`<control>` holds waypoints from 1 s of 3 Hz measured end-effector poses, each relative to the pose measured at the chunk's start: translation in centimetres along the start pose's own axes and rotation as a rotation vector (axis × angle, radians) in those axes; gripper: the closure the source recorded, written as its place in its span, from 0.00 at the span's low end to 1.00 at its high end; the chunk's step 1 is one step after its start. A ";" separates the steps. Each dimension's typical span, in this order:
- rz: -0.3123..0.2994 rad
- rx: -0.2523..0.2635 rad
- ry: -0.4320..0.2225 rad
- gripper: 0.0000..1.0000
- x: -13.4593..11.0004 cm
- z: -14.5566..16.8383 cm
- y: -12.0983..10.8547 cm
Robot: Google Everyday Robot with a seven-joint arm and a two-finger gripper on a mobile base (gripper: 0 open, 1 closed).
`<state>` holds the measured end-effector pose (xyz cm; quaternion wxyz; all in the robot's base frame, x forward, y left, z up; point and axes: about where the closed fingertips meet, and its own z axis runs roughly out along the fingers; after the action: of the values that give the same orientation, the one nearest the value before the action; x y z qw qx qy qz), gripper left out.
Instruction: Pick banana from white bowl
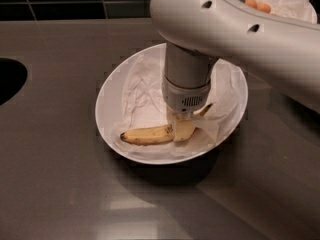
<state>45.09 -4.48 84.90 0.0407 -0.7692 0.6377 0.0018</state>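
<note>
The gripper [185, 128], a pale two-finger tool under a white cylindrical wrist, is down inside the large, shallow white bowl [107, 91]. It sits around the middle of the small, curved yellow banana [147, 135]. Whether it is clamped on the fruit or only set around it cannot be told from here, because the wrist hides the contact.

The banana lies on its side and stretches away to the left of the gripper, its dark tip pointing toward the bowl's near-left wall. It rests on the crumpled white paper lining [142, 91], which spreads out behind and to the left of the gripper.

The grasp looks to be near the middle of the fruit, not at one end. The fruit will therefore probably stay fairly level once it is raised, and a firm but gentle squeeze suits the soft skin. The lift should go straight up and slowly until the dark tip clears the rim. The paper under the gripper might get pinched along with the fruit, so watch that it does not rise too.

The thick white arm [240, 34] runs up and to the right from the wrist. Behind it, well apart from the gripper, a smaller white bowl [295, 6] holds small round orange fruits [257, 5]. The large bowl stands on a dark grey glossy surface [60, 184], and a dark rounded recess [7, 81] lies far to the gripper's left.
</note>
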 end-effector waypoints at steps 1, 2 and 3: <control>0.000 0.000 0.000 0.91 0.0 0.0 0.0; 0.000 0.000 0.000 1.00 0.0 0.0 0.0; 0.000 0.000 0.000 1.00 0.0 0.0 0.0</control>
<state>45.09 -4.48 84.90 0.0408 -0.7692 0.6377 0.0017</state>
